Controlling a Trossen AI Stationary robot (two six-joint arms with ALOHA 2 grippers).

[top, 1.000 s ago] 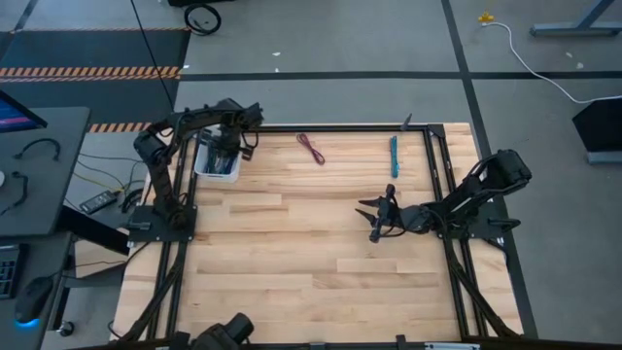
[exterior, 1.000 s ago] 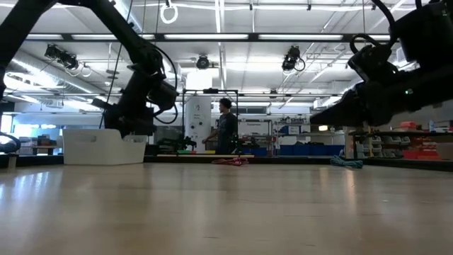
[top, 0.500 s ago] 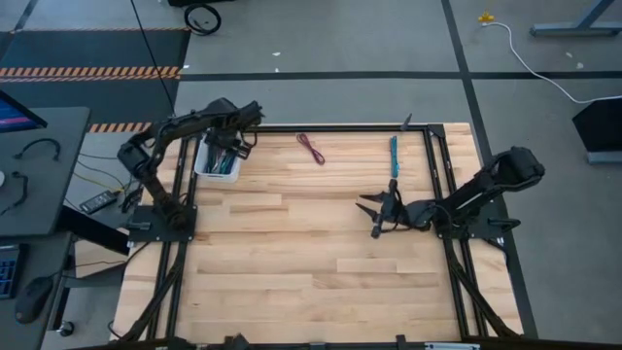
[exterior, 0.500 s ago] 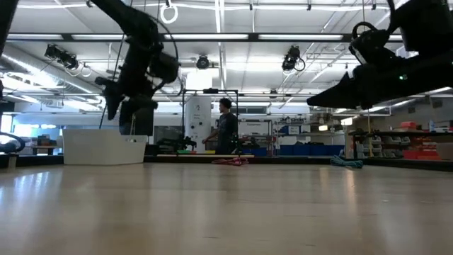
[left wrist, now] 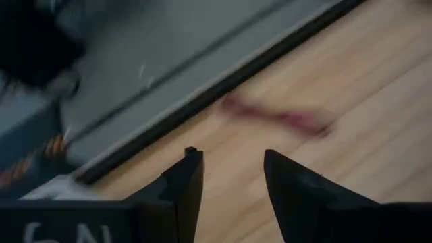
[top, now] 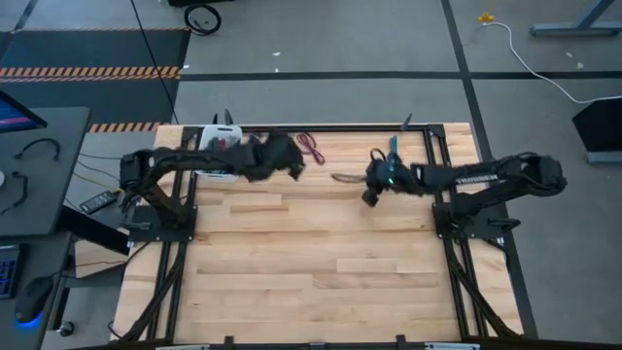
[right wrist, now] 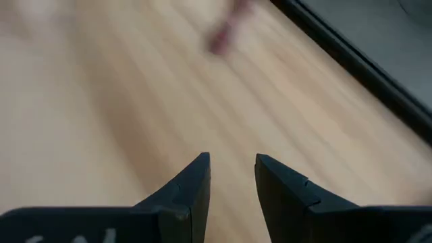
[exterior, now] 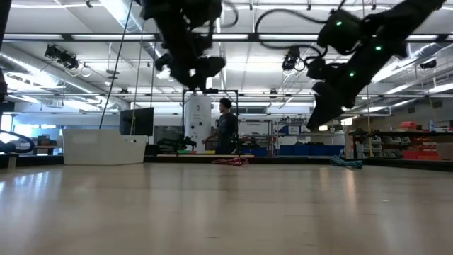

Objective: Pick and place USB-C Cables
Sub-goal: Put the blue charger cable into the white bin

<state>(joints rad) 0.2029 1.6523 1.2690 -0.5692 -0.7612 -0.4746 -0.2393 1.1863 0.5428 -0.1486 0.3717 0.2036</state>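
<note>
From above, the left end effector (top: 292, 167) hangs over the tabletop (top: 311, 272) near its far edge, just at 7 o'clock of the maroon cable (top: 311, 149); the white bin (top: 216, 160) is half hidden under that arm. The right end effector (top: 367, 175) reaches toward 9 o'clock, and the teal cable (top: 394, 148) is partly covered by its wrist. The near half of the tabletop lies bare. At table height both end effectors hang high, the cables only small shapes at the far edge. In the left wrist view, blurred, the fingers (left wrist: 189, 182) stand apart and empty, the maroon cable ahead. The right fingers (right wrist: 196, 179) are likewise parted, holding nothing.
</note>
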